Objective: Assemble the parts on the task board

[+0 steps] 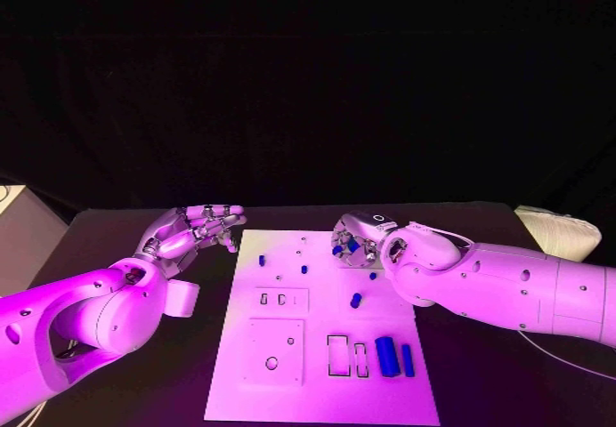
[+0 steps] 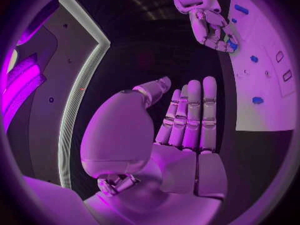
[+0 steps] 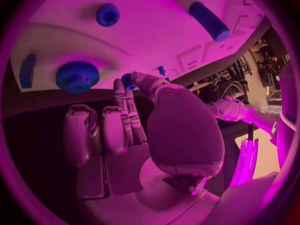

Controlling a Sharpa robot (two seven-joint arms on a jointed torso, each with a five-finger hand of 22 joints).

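1. Task board (image 1: 276, 391): white plate at the middle of the black table (image 1: 116, 356), carrying small blue parts and empty rectangular slots (image 1: 337, 354) near its close edge.
2. Right hand (image 1: 356, 242): poised over the board's far end, fingers curled; a small blue part (image 1: 339, 251) appears pinched at the fingertips (image 3: 129, 81).
3. Left hand (image 1: 192, 233): beside the board's left edge, off the plate, fingers loosely extended, holding nothing.
4. Loose parts: two blue cylinders (image 1: 388, 356) lie beside the slots; a knurled blue disc (image 3: 77, 76) is seen in the right wrist view.
5. Judged step: seating the pinched part. Alignment above its socket before lowering, with the grip kept light, should prevent jamming.
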